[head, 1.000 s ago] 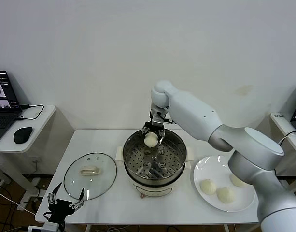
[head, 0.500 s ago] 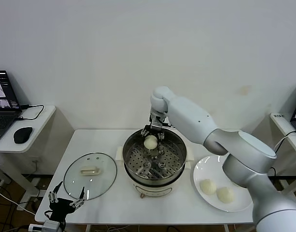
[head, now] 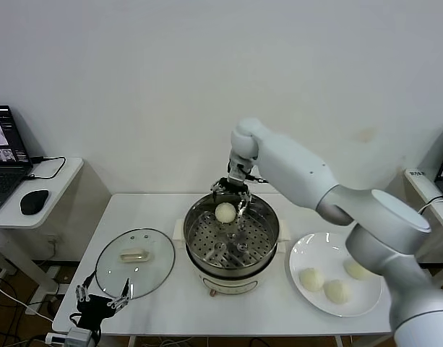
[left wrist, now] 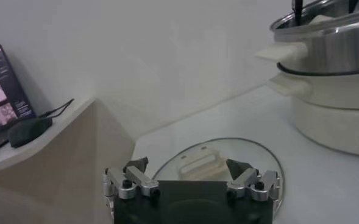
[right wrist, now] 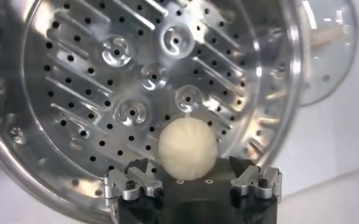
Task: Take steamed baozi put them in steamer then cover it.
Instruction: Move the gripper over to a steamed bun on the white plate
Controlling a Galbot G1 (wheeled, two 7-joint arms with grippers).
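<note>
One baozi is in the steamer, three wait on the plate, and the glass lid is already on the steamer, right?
Not quite. The cover lies flat on the table left of the steamer, which stands uncovered; the head view shows it. One baozi does sit in the basket and three wait on the plate.

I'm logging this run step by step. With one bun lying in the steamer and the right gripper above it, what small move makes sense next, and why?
Probably lift the right gripper straight up out of the steamer. Its jaws stand open, and the bun lies free on the perforated floor between them. Three buns wait on the plate.
</note>
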